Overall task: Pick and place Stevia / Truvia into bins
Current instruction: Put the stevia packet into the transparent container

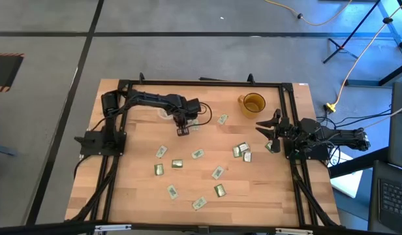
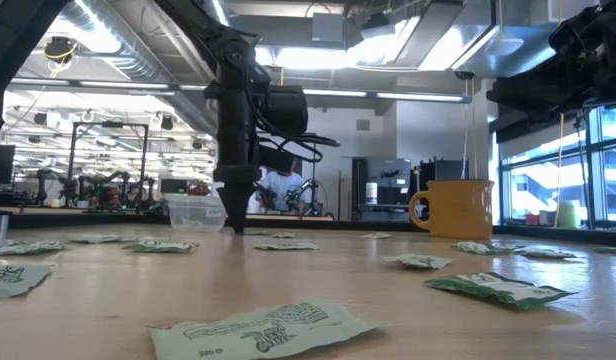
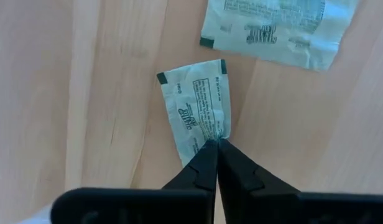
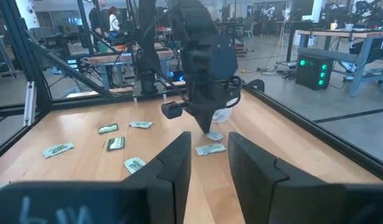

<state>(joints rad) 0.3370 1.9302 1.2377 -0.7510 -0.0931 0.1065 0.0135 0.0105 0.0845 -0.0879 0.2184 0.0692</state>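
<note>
Stevia sachet [image 3: 198, 106] pinched by one edge in shut left claw [image 3: 215, 144] on surface [image 1: 129, 189] nr clear cup [image 2: 196, 211], ready for lift; right claw [image 4: 210, 149] parked far right, part-open, empty.

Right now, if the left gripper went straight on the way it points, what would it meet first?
The left gripper points down, shut on a sachet. Straight on, it would likely meet the wooden table directly under that sachet.

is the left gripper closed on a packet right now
Yes, the left gripper has its fingers pinched together on the edge of a packet lying on the table.
</note>
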